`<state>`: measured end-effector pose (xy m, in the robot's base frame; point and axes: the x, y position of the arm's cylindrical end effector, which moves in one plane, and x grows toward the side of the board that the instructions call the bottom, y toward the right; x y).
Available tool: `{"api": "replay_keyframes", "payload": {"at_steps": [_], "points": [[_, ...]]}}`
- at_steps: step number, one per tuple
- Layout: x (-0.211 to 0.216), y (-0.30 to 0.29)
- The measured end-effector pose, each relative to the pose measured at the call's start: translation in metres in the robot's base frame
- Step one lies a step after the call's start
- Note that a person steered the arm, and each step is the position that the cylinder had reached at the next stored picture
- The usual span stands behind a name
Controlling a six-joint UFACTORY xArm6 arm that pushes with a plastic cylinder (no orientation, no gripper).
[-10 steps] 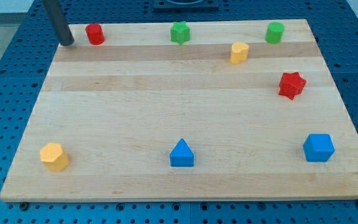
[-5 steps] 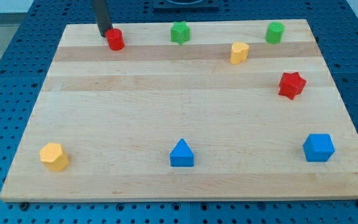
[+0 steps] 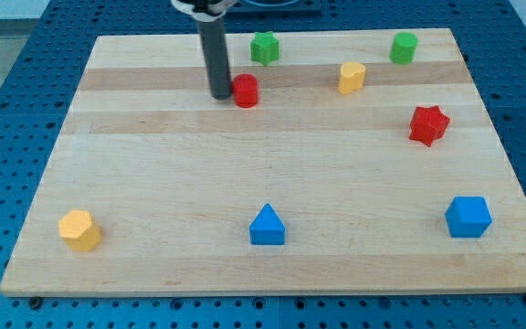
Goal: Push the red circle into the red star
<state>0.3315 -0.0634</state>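
My tip point(image 3: 220, 94) touching red circle point(image 3: 245, 90) on its left side, upper middle of bench point(image 3: 153, 183).
No gripper on this arm, just the dark rod standing upright with its end on the wood; nothing held. Red circle sits just right of my tip, below and left of green star point(image 3: 264, 47), well apart from red star point(image 3: 428, 125) at the view's right. Yellow block point(image 3: 352, 77) (roundish, shape unclear) lies between circle and red star, nearer the top edge; green cylinder point(image 3: 404, 47) near top right. Along the view's bottom: yellow hexagon-ish block point(image 3: 79, 229) at left, blue triangle point(image 3: 267, 225) in the middle, blue cube point(image 3: 468, 217) at right. All blocks apart from each other except the circle against my tip.
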Motion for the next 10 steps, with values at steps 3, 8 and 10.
{"api": "replay_keyframes", "payload": {"at_steps": [3,8,10], "points": [[0.0,0.11],[0.039,0.223],[0.039,0.226]]}}
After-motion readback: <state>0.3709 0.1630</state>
